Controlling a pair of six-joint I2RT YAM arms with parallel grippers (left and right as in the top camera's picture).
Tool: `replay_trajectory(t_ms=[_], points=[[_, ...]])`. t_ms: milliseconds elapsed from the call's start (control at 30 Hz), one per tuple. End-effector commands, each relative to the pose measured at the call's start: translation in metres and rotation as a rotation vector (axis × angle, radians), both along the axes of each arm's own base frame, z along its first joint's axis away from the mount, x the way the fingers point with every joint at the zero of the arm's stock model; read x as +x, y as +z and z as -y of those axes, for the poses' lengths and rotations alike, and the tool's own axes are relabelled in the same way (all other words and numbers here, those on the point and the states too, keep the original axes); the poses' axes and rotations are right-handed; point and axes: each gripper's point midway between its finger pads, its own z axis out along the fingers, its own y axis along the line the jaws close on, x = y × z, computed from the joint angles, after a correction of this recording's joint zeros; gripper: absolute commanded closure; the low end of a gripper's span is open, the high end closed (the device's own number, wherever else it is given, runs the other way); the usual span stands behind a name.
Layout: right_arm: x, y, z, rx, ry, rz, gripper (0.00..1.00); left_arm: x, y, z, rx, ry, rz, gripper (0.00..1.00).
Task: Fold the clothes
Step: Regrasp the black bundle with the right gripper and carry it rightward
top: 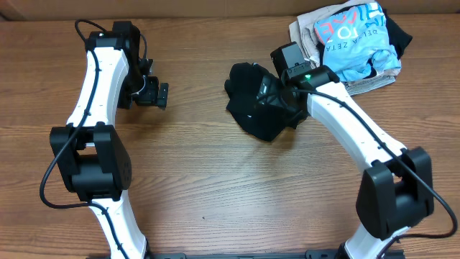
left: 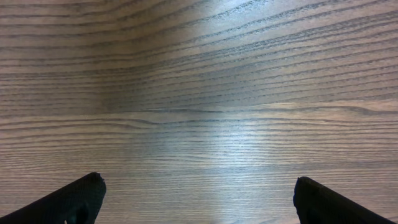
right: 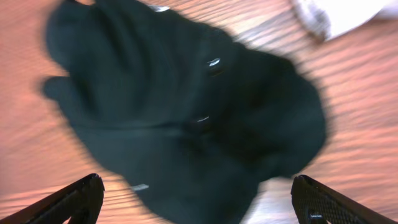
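- Just left of the light clothes pile [top: 352, 43], the black shirt [top: 251, 101] is crumpled on the surface [top: 215, 187].
- Over it the right end effector [right: 196, 199] is held open; the left end effector [top: 159, 93], also open, farther left.
- Judged soft, limp, light; an outer edge should be pinched.

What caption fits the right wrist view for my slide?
Right gripper, jaws open, hovers over the crumpled black shirt on the wooden table.
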Motion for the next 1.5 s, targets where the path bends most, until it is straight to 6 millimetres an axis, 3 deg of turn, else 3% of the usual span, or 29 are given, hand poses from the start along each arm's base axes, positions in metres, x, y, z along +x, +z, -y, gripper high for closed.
replay_trajectory(t_ms=[0, 267, 333, 500, 600, 833, 1033, 1133, 1267, 1333, 1433, 1467], points=[[-0.009, -0.009, -0.026, 0.209, -0.221, -0.083, 0.00, -0.002, 0.001, 0.000, -0.009, -0.013, -0.001, 0.00], [0.004, -0.051, -0.053, 0.298, -0.335, -0.034, 0.00, -0.002, 0.001, 0.001, -0.016, -0.013, -0.002, 0.00], [0.014, -0.059, -0.053, 0.254, -0.341, 0.034, 0.06, -0.002, 0.001, 0.001, -0.016, -0.013, -0.002, 0.00], [0.031, -0.074, -0.072, 0.148, -0.087, 0.149, 0.13, -0.002, 0.001, 0.001, -0.016, -0.013, -0.003, 0.00], [0.025, -0.085, -0.075, 0.101, 0.005, 0.128, 0.12, -0.003, 0.001, 0.001, -0.016, -0.013, -0.005, 0.00], [-0.019, -0.107, -0.076, 0.073, 0.233, -0.065, 0.07, -0.004, 0.001, 0.001, -0.016, -0.013, -0.012, 0.00], [-0.048, -0.115, -0.053, 0.033, 0.504, -0.190, 0.01, -0.008, 0.001, 0.001, -0.015, -0.014, -0.024, 0.00], [-0.054, -0.121, -0.011, -0.118, 0.579, -0.251, 0.00, -0.007, 0.001, 0.001, -0.016, -0.014, -0.024, 0.00], [-0.038, -0.118, 0.058, -0.419, 0.491, -0.266, 0.00, -0.008, 0.002, 0.002, -0.017, -0.013, -0.028, 0.00], [-0.028, -0.114, 0.078, -0.474, 0.435, -0.250, 0.00, -0.009, 0.002, 0.002, -0.017, -0.013, -0.032, 0.00], [-0.024, -0.107, 0.084, -0.416, 0.344, -0.254, 0.00, -0.013, 0.002, 0.002, -0.016, -0.013, -0.048, 0.00], [-0.025, -0.100, 0.072, -0.322, 0.348, -0.254, 0.00, -0.015, 0.002, 0.001, -0.016, -0.017, -0.055, 0.00]])
